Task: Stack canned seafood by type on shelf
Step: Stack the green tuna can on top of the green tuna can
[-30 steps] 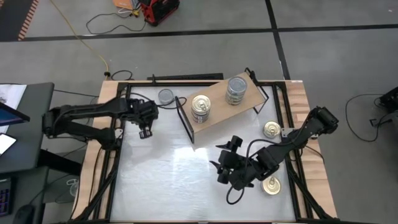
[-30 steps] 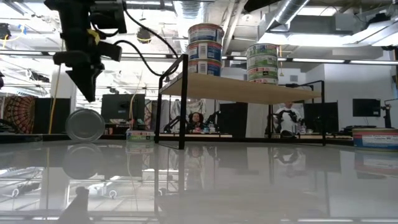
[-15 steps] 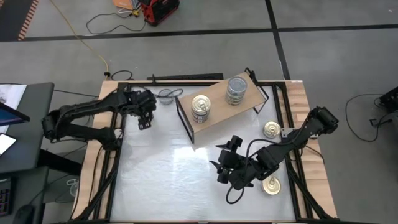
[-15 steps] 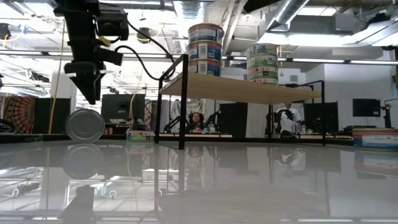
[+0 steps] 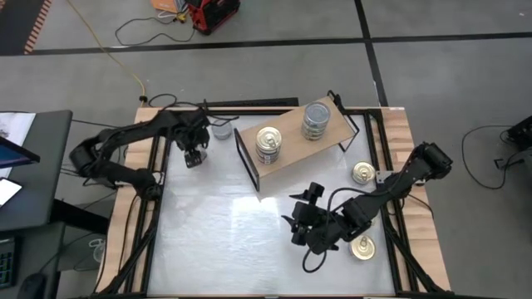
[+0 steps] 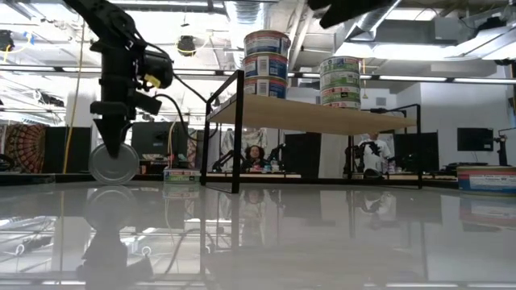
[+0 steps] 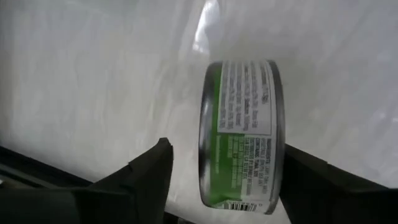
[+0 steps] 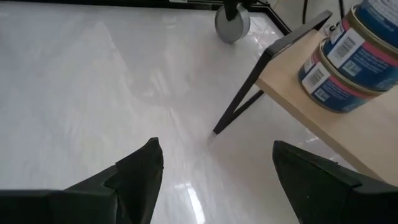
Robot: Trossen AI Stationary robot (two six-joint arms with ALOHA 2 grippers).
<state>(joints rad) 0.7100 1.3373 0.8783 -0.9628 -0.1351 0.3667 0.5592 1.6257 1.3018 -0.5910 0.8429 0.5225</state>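
Observation:
A green-labelled tin [image 7: 239, 134] of canned seafood stands on its rim on the white tabletop [image 5: 224, 224] near the far left corner. It shows as a grey disc [image 6: 113, 163] in the low view. My left gripper [image 5: 193, 154] points down over it, open, with one finger on each side of the tin's upper part [image 7: 227, 155]. On the shelf [image 5: 291, 143] stand a gold-lidded stack [image 5: 268, 145] and a grey-topped stack [image 5: 316, 120]. My right gripper [image 5: 295, 226] hovers open over the table's middle right, with nothing between its fingers [image 8: 214, 162].
Two loose gold-lidded tins lie on the table's right side, one near the shelf's right legs [image 5: 362, 173] and one nearer the front [image 5: 362, 247]. The shelf's black legs [image 8: 245, 93] stand between the two arms. The tabletop's middle and left are bare.
My left gripper has gone toward the table's far edge and down. It has come from beside the standing tin to right over it, with its fingers around the tin's top. The tin has stayed where it was.

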